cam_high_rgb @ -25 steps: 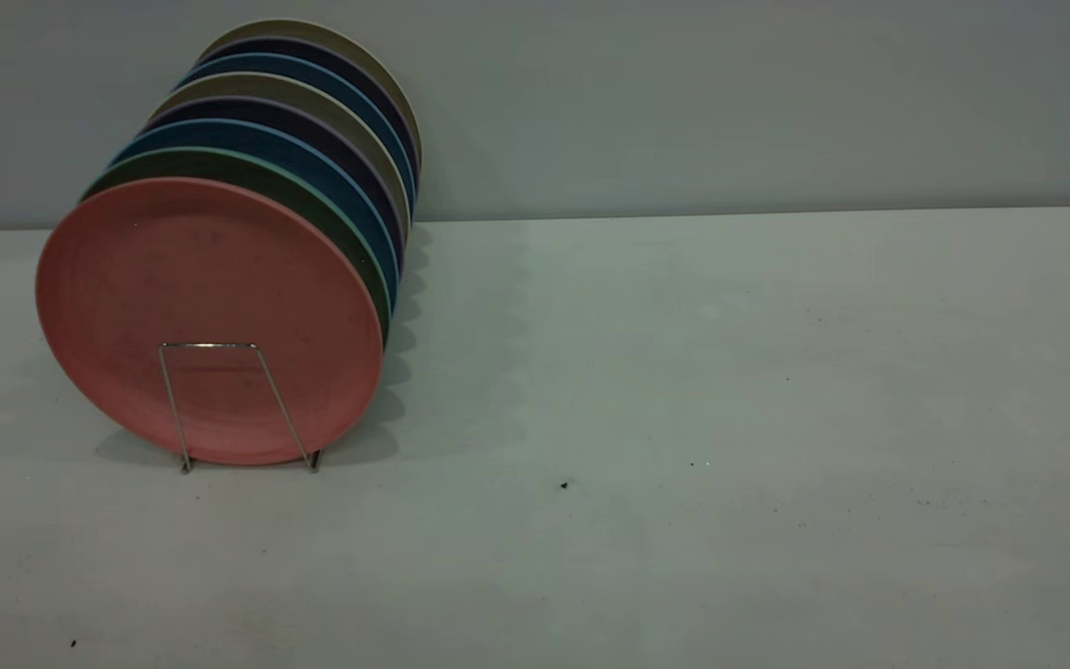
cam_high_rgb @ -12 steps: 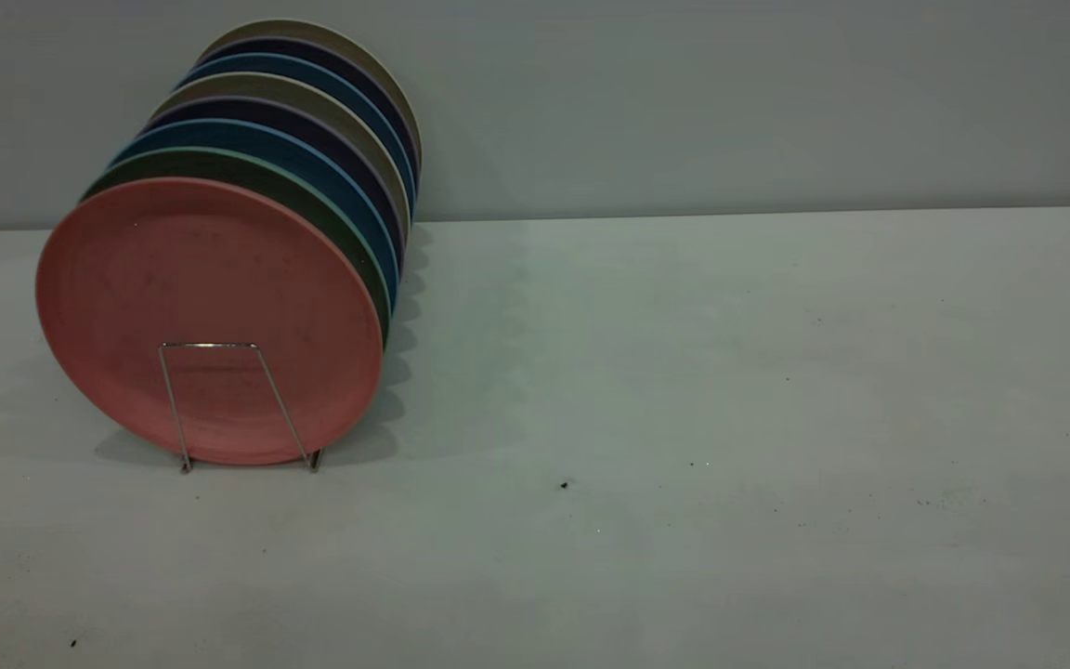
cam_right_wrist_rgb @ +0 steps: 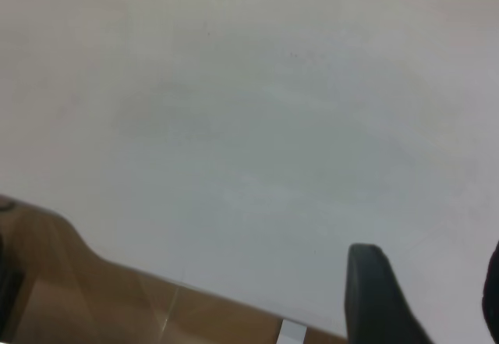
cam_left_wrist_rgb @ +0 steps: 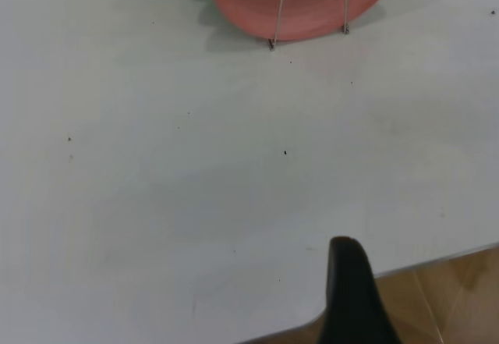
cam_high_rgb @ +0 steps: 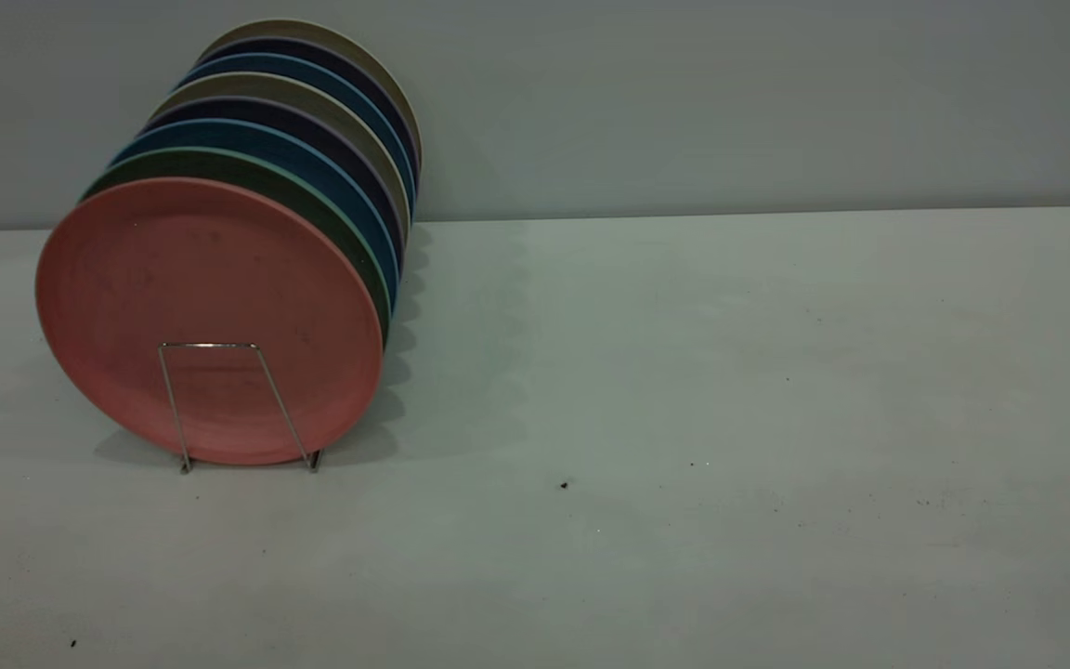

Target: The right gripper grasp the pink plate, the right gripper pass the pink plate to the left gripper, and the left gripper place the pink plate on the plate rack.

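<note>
The pink plate (cam_high_rgb: 210, 279) stands upright in the front slot of the plate rack (cam_high_rgb: 210, 345), at the table's left in the exterior view. Its lower rim (cam_left_wrist_rgb: 312, 8) and two rack wires (cam_left_wrist_rgb: 279, 8) show in the left wrist view. No gripper shows in the exterior view. Part of my left gripper (cam_left_wrist_rgb: 351, 297) shows over the table's near edge, far from the plate and holding nothing that shows. My right gripper (cam_right_wrist_rgb: 433, 281) is open and empty above bare table near its edge.
Behind the pink plate stand a green plate (cam_high_rgb: 247, 167) and several blue, dark purple and beige plates (cam_high_rgb: 312, 93) in the same rack. The grey table (cam_high_rgb: 684, 372) runs right from the rack. Wooden floor (cam_left_wrist_rgb: 444, 297) lies past the table edge.
</note>
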Action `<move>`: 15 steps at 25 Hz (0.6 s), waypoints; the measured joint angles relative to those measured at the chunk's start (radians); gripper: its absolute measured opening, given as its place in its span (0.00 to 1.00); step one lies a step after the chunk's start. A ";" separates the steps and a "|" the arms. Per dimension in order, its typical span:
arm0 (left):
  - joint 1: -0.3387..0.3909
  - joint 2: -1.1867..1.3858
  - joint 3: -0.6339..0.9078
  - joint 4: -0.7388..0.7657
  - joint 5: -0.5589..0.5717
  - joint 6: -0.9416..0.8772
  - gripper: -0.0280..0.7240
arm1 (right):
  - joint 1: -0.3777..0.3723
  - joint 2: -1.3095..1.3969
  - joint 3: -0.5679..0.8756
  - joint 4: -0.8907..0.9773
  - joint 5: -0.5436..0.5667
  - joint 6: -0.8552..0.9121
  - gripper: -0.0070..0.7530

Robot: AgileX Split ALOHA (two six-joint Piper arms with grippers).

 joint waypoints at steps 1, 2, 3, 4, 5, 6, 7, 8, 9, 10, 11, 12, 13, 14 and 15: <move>0.000 0.000 0.000 0.000 0.000 0.002 0.70 | 0.000 0.000 0.000 0.000 0.000 0.000 0.47; 0.000 0.000 0.000 0.000 0.000 0.002 0.70 | 0.000 0.000 0.000 0.000 0.000 0.000 0.47; 0.000 0.000 0.000 0.000 0.000 0.002 0.70 | 0.000 0.000 0.000 0.000 0.000 0.000 0.47; 0.000 0.000 0.000 0.000 0.000 0.002 0.70 | 0.000 0.000 0.000 0.000 0.000 0.000 0.47; 0.000 0.000 0.000 0.000 -0.001 0.002 0.70 | 0.000 0.000 0.000 0.000 0.000 0.000 0.47; 0.000 0.000 0.000 0.000 -0.001 0.002 0.70 | 0.000 -0.001 0.000 0.000 0.000 0.000 0.47; 0.000 0.000 0.000 0.000 -0.001 0.002 0.70 | -0.001 -0.005 0.000 0.000 0.000 0.000 0.47; 0.000 -0.001 0.000 0.000 -0.001 0.002 0.70 | -0.009 -0.014 0.000 0.000 0.000 0.000 0.47; 0.000 -0.005 0.000 0.000 -0.001 0.002 0.70 | -0.020 -0.026 0.000 0.000 -0.001 0.000 0.47; 0.002 -0.013 0.000 0.000 -0.001 0.002 0.70 | -0.036 -0.039 0.000 0.000 -0.001 0.000 0.47; 0.008 -0.023 0.000 0.000 -0.001 0.002 0.70 | -0.055 -0.055 0.000 0.000 -0.001 0.000 0.47; 0.015 -0.028 0.000 0.000 -0.001 0.002 0.70 | -0.070 -0.073 0.000 0.000 -0.001 0.000 0.47; 0.025 -0.032 0.000 0.000 -0.001 0.002 0.70 | -0.087 -0.091 0.000 0.000 -0.001 0.000 0.47; 0.035 -0.033 0.000 0.000 -0.001 0.002 0.70 | -0.103 -0.105 0.000 0.000 -0.001 0.000 0.47; 0.044 -0.035 0.000 0.000 -0.001 0.002 0.70 | -0.116 -0.123 0.000 0.000 0.000 0.000 0.47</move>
